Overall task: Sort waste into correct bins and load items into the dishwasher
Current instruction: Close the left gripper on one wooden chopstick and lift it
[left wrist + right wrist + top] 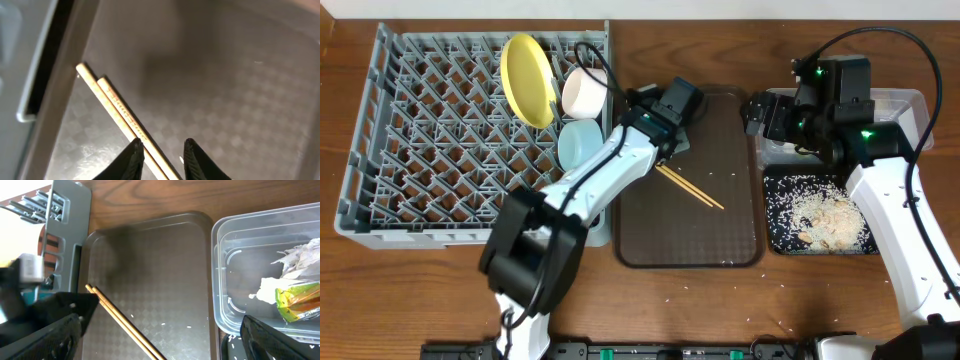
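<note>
**Q:** How are the jaws seen?

**A:** The left gripper (162, 161) is shown low over the brown tray (720, 235), its jaws parted only narrowly. The pair of chopsticks (117, 107) is seen on the tray below them, so no grip is shown. The right gripper (167, 325) is pictured with its jaws spread wide and nothing between them, by the edge of the clear tub (222, 270).

**Q:** And the task's things?

**A:** The chopsticks are laid side by side, diagonally, on the brown tray. The yellow plate (525, 80) is stood on edge in the grey dish rack (420, 130). A white bowl (583, 92) and a light blue bowl (578, 142) are seen at the rack's right edge. A crumpled napkin (300, 260) and a yellow-green wrapper (297, 300) are held in the clear tub. Rice and beige scraps (825, 220) are spread in the black tray (775, 232).

**Q:** The setting?

**A:** Everything is set on a wooden desk (420, 290), where a few stray grains are scattered in front of the brown tray.
</note>
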`<state>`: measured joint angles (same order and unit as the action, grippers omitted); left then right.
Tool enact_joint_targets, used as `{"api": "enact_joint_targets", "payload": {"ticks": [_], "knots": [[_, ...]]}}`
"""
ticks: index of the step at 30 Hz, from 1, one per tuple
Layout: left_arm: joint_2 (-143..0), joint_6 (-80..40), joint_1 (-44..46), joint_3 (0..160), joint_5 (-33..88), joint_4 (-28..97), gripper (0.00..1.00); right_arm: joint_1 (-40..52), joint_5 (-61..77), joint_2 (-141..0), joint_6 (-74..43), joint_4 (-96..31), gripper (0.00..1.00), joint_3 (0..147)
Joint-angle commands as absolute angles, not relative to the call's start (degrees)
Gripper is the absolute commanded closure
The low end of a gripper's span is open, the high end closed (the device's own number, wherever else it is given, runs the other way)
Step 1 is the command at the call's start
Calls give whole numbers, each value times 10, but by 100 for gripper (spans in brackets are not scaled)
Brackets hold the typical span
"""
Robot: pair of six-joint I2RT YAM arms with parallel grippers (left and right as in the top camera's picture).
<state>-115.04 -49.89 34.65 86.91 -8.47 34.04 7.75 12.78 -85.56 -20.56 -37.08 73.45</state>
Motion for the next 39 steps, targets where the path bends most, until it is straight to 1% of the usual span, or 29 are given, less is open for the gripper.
{"api": "enact_joint_targets", "payload": {"ticks": [1,7,22,26,30,34,39], "knots": [[-1181,-578,345,874,-74,339,70,79,122,-854,-206,-371,1,741],[-1208,-578,345,874,-69,335,69,79,122,-854,-206,-371,1,741],[-1218,-578,345,871,-69,327,69,79,122,-854,-206,-371,1,741],[-1233,-616,345,871,-67,331,69,79,122,-854,-206,-371,1,741],[-1249,-642,345,871,-51,330,68,79,122,-854,-206,-371,1,741],[-1251,-642,345,871,-44,326,67,79,122,-854,-206,-371,1,741],[-1251,-642,349,871,-7,327,67,79,122,-854,-206,-371,1,741]]}}
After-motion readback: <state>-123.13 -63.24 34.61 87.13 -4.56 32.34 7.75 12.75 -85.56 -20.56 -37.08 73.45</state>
